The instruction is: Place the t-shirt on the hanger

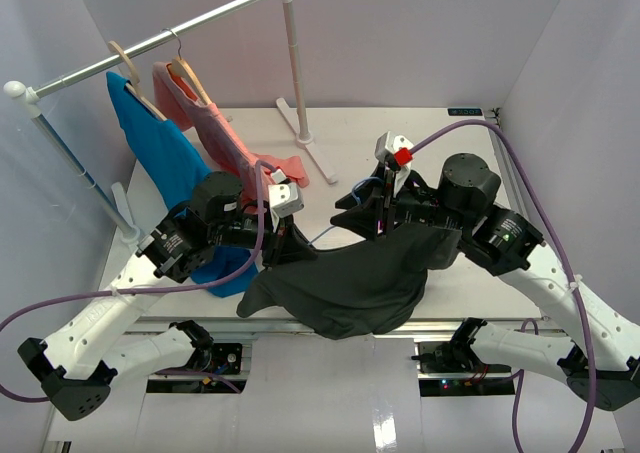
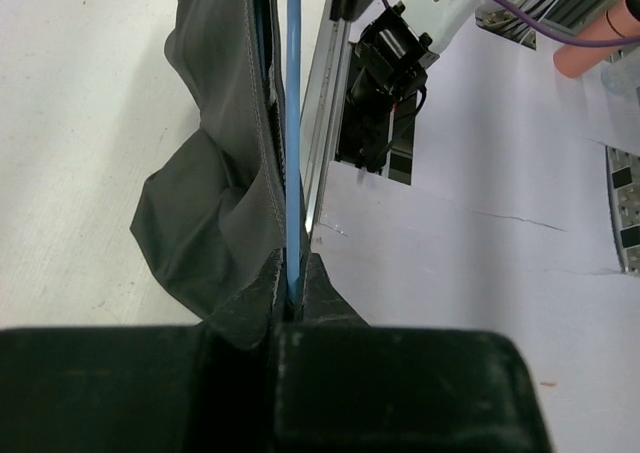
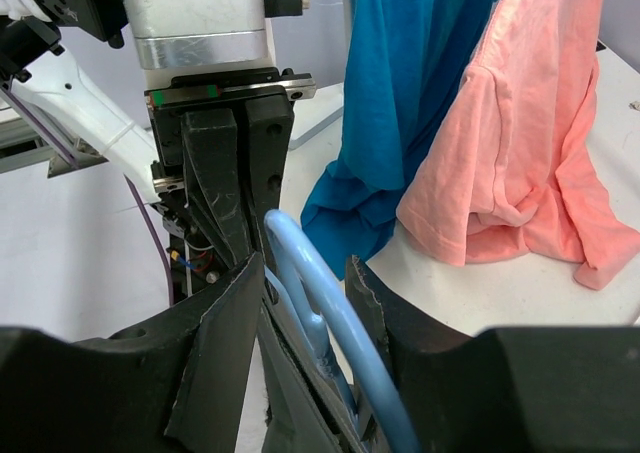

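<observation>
The dark charcoal t-shirt point(image 1: 350, 283) hangs bunched between the two arms over the table's near edge. In the left wrist view its cloth point(image 2: 215, 173) lies beside the thin light-blue hanger point(image 2: 293, 123). My left gripper point(image 1: 290, 245) is shut on the hanger wire, its jaws pinching the wire point(image 2: 295, 265). My right gripper point(image 1: 362, 209) is closed on the hanger. In the right wrist view the hanger's curved hook point(image 3: 330, 303) is held between its fingers point(image 3: 303, 263). The hanger's lower part is hidden under the shirt.
A clothes rack point(image 1: 295, 63) stands at the back left with a bright blue garment point(image 1: 160, 153) and a salmon-pink garment point(image 1: 215, 123) on tan wooden hangers. They also show in the right wrist view, blue point(image 3: 410, 93) and pink point(image 3: 520, 143). The table's metal front rail point(image 2: 325, 123) runs under the shirt.
</observation>
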### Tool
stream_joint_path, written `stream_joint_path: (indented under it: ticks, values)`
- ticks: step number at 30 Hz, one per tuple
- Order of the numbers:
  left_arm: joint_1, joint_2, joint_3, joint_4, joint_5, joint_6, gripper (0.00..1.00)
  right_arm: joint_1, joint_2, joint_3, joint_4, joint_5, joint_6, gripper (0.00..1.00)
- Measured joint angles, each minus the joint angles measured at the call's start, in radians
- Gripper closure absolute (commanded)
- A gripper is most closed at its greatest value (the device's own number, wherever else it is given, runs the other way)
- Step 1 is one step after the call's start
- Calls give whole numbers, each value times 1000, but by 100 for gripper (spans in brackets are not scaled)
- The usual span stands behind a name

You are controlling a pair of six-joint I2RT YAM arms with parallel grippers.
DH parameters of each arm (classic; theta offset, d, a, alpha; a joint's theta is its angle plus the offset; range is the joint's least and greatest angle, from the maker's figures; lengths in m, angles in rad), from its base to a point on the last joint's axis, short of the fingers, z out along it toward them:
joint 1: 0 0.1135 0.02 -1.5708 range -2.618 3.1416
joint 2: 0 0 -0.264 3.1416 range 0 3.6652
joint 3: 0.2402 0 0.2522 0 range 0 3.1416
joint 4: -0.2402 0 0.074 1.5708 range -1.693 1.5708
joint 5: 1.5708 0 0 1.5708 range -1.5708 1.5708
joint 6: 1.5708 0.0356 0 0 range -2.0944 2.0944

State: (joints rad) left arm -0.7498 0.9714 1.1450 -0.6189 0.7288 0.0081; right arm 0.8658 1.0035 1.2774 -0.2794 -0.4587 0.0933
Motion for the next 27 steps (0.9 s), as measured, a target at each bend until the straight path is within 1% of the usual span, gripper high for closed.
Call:
stream_joint_path:
  ticks: [4,6,7,11,14,18,20,23,27]
  values:
    - [0,-6,-8,9,-24,-50,100,-1,0,-10,10,11,7,68]
    - [0,-15,-18,18,-35,-71,100,-1,0,-16,15,24,12,54]
    - [0,-19,-25,25,-39,-80,100,-1,0,-17,15,33,17,49]
    - [-1,-42,-66,67,-63,-111,100,0,-10,-32,21,111,42,31]
    - [-2,-74,-108,84,-110,-133,100,-1,-38,-52,30,194,65,20]
    - [-1,-99,-127,106,-174,-161,100,0,-82,-65,45,267,88,5]
    - [-1,-98,-127,122,-204,-179,100,0,-103,-65,55,312,100,2]
    - [-1,-88,-127,137,-260,-204,100,0,-140,-80,68,392,114,2]
    - [-1,-61,-127,150,-374,-235,100,-1,-202,-124,69,507,133,2]
